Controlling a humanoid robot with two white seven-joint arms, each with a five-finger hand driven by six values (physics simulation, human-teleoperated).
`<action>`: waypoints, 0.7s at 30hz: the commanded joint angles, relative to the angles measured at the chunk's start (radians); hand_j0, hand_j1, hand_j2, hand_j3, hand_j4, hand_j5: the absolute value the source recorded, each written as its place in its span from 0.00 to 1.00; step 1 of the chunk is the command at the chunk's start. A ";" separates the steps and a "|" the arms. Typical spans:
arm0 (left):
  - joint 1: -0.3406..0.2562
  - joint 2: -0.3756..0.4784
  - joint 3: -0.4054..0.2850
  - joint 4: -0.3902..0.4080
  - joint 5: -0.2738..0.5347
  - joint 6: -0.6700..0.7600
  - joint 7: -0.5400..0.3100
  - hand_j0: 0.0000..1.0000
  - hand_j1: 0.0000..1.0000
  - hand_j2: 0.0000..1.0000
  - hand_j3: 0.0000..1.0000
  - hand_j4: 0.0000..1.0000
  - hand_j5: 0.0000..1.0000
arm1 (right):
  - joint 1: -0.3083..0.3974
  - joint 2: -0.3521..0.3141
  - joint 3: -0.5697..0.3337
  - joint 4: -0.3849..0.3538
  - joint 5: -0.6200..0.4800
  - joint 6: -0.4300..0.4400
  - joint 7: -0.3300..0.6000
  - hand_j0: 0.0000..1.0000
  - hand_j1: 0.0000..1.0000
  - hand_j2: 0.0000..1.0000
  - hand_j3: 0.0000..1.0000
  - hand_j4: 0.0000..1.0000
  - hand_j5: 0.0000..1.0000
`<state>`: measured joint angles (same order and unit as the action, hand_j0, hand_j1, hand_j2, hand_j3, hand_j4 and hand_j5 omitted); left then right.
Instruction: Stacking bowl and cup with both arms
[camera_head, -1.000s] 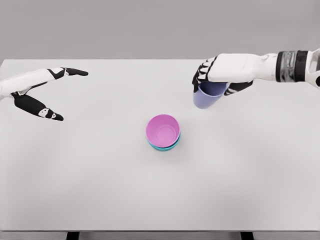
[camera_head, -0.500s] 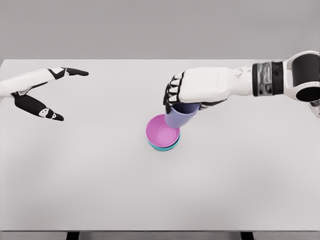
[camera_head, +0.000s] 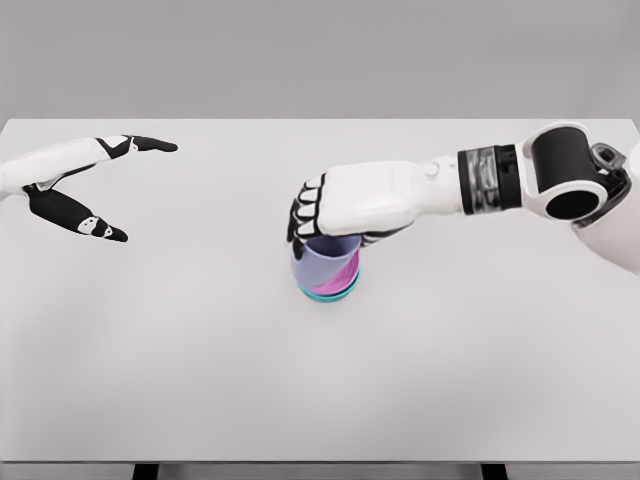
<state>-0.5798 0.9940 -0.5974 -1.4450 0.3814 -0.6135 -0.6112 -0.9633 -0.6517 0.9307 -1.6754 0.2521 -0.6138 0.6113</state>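
Cup over stacked bowls at table centre, right hand on the cup.

Item: one lavender cup (camera_head: 322, 265), plain and slightly translucent, upright, its base held above one pink bowl (camera_head: 349, 274); the pink bowl nests in one teal bowl (camera_head: 333, 295), of which only the lower rim shows. Count: one cup, two bowls, the cup held over the stacked bowls near the middle of the white table (camera_head: 320, 380). Right hand (camera_head: 345, 205): white back, black-jointed fingers (camera_head: 303, 213) curled down over the cup's mouth, grasping its rim from above. Left hand (camera_head: 75, 185): at the table's left edge, well apart from the stack, fingers extended and thumb spread, released and touching no object.
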 joint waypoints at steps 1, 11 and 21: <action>0.000 0.002 0.001 -0.002 0.008 0.003 0.000 1.00 1.00 1.00 1.00 1.00 1.00 | 0.000 0.000 -0.001 0.042 -0.004 0.003 0.000 0.66 0.66 0.66 0.66 0.66 0.66; 0.000 0.000 0.001 0.000 0.008 0.003 0.000 1.00 1.00 1.00 1.00 1.00 1.00 | 0.002 0.032 0.034 0.085 0.010 0.003 0.000 0.67 0.67 0.67 0.67 0.67 0.67; 0.000 0.000 0.001 0.000 0.008 0.003 0.000 1.00 1.00 1.00 1.00 1.00 1.00 | -0.005 0.020 0.028 0.083 0.019 0.003 0.000 1.00 1.00 1.00 1.00 1.00 1.00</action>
<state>-0.5798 0.9930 -0.5973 -1.4448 0.3814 -0.6135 -0.6112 -0.9695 -0.6289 0.9600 -1.5859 0.2755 -0.6137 0.6114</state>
